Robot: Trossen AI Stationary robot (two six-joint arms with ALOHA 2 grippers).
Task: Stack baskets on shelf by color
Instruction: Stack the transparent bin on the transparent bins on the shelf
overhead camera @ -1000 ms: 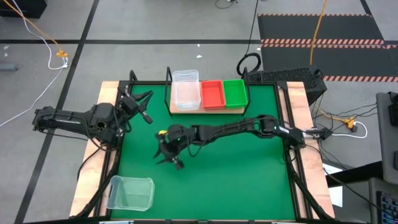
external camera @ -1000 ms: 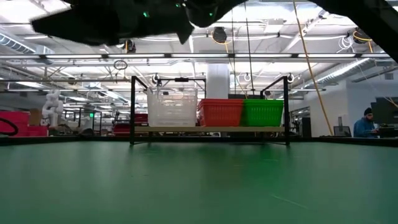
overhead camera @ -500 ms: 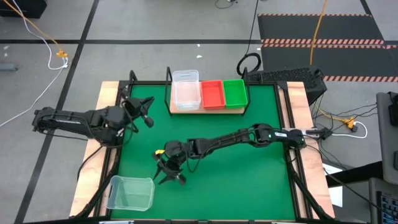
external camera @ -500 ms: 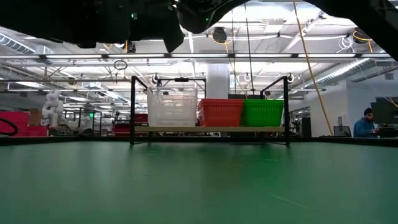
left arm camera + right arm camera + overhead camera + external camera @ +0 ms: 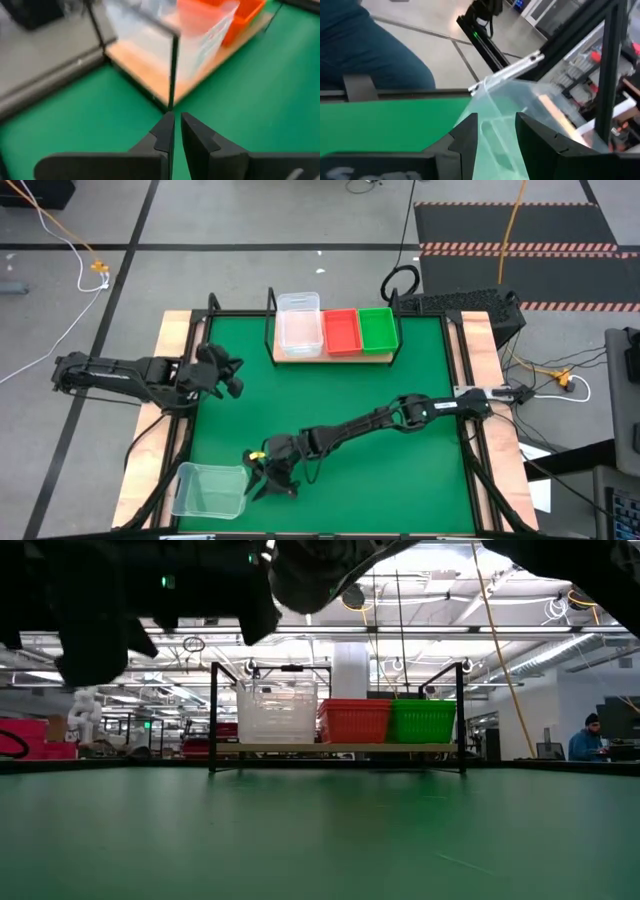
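Clear plastic is what we are after now: a last clear bin (image 5: 209,489) lies on the mat (image 5: 400,460) at about seven o'clock, well apart from the shelf (image 5: 333,352) at twelve, where a clear stack (image 5: 299,325), a red stack (image 5: 341,330) and a green stack (image 5: 377,327) already sit side by side. Our right gripper (image 5: 263,476) hangs just beside that bin's three-o'clock wall, fingers spread, and in its wrist view the clear rim (image 5: 510,95) lies in line with the gap between them. We judge this the reach for the final pick. Next we need to close the last gap so one finger goes inside the wall and one outside, pinch the rim, lift, and carry it to the clear stack. Our left gripper (image 5: 225,373) moves down near nine o'clock, fingers (image 5: 162,134) nearly pressed together on nothing. We cannot tell whether the right fingers already touch the rim; the low view is partly blocked by dark arm overhead and never shows the loose bin. How many bins each stack holds is also hard to count.
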